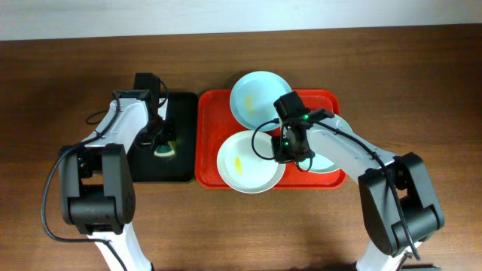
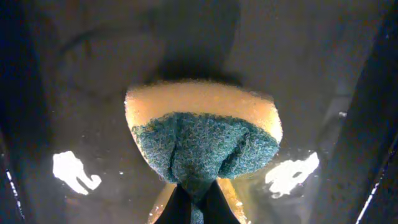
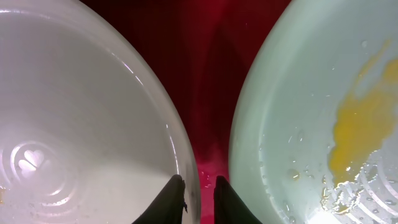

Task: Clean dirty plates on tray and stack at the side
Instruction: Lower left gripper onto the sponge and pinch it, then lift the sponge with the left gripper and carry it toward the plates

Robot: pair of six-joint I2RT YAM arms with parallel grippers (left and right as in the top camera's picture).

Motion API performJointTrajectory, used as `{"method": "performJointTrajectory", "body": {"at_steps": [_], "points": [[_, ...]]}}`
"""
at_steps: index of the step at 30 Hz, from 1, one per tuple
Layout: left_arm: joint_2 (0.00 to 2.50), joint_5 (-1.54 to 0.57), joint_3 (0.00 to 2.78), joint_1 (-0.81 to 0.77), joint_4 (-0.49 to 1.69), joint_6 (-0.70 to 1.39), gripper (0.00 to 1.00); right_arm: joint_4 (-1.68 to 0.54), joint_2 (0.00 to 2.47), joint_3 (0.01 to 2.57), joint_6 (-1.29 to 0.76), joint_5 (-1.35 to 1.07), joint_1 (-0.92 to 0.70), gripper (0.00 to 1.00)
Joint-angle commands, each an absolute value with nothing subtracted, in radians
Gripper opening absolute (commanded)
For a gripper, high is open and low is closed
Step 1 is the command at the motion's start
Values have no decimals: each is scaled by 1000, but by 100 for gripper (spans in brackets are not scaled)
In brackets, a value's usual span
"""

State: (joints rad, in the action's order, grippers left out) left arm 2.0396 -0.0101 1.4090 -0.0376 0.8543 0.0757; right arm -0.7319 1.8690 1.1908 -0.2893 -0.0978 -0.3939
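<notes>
The red tray (image 1: 207, 135) holds three plates. The white plate (image 1: 245, 162) lies front left with a yellow smear. The pale blue plate (image 1: 256, 96) leans over the tray's far rim. The pale green plate (image 1: 327, 162) lies at the right, partly under my right arm. My right gripper (image 1: 285, 147) sits at the white plate's right rim. In the right wrist view its fingers (image 3: 199, 186) straddle the rim of the white plate (image 3: 81, 124), beside the yellow-smeared green plate (image 3: 298, 124). My left gripper (image 1: 164, 147) (image 2: 198, 199) is shut on a yellow and green sponge (image 2: 202, 130).
A smaller black tray (image 1: 177, 113) lies left of the red tray, and the sponge rests on its wet surface. Brown wooden table surrounds both trays. Red tray floor (image 3: 211, 62) shows between the white and green plates.
</notes>
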Motion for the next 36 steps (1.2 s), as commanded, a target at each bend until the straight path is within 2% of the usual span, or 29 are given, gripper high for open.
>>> {"method": "performJointTrajectory", "body": {"at_steps": [1,7,9,10,11,17,28,36], "points": [[2049,-3,1388,-43,850,78,0,-731,1873,1182,-297,-101,-399,24],[1932,-3,1392,-40,855,79,0,-732,1873,1182,-297,-101,-399,27],[1876,-3,1392,-41,852,79,0,-732,1873,1182,-297,-101,-399,18],[1845,-2,1392,-41,849,79,0,-732,1873,1182,-298,-101,-399,8],[1792,-3,1392,-41,848,79,0,-733,1873,1182,-298,-103,-399,4],[1655,-2,1392,-41,879,113,0,-717,1873,1182,-298,-204,-399,4],[1655,1,1324,-44,815,112,0,-691,1877,1176,-537,-206,-400,4],[1656,1,1277,-44,766,112,0,-653,1877,1176,-567,-197,-401,4]]}}
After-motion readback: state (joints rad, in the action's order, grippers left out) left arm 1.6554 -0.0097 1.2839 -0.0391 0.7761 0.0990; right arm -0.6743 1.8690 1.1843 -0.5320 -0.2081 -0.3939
